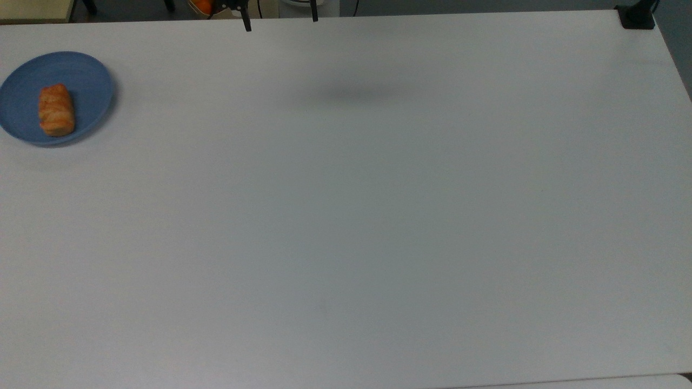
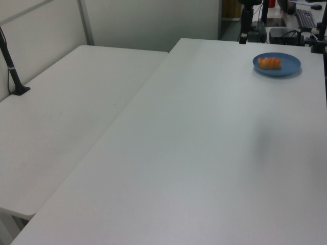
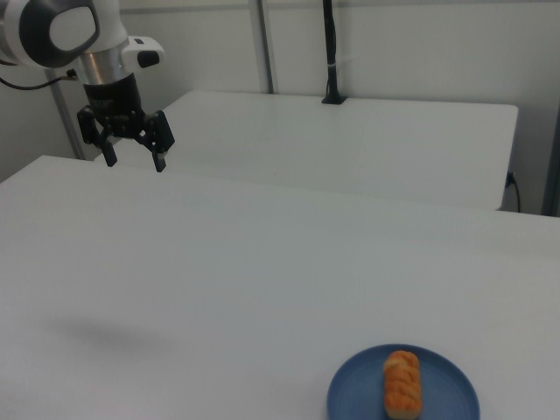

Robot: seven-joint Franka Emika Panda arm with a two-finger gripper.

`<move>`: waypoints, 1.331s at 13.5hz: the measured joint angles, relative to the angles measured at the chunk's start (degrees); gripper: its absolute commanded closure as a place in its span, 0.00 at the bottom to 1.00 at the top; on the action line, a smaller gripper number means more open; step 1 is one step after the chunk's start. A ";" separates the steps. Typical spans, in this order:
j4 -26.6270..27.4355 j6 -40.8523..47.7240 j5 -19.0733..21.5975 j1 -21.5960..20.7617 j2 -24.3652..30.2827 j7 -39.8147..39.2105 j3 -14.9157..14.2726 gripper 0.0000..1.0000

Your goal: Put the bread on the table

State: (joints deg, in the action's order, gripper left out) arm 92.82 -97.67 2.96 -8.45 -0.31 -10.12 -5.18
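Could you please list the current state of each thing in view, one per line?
bread: lying flat on the blue plate, not yet on the table, untouched.
blue plate: upright on the table, near the top view's left edge, holding the bread.
gripper: open, empty, raised above the table, far from the plate.
table: bears the plate.

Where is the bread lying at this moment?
The bread lies on the blue plate, near the far-left edge of the table in the top view, well away from the raised open gripper.
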 measured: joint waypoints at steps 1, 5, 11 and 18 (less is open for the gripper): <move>0.00 0.00 0.00 0.00 0.00 0.00 0.00 0.00; 0.00 0.00 0.00 -0.01 0.00 0.00 0.00 0.00; 0.07 0.00 0.00 -0.01 -0.01 -0.24 0.00 0.00; 0.37 4.46 -0.08 0.27 -0.05 -5.15 0.00 0.00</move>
State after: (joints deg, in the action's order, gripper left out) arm 93.20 -93.21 2.88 -8.17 -0.36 -15.27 -5.18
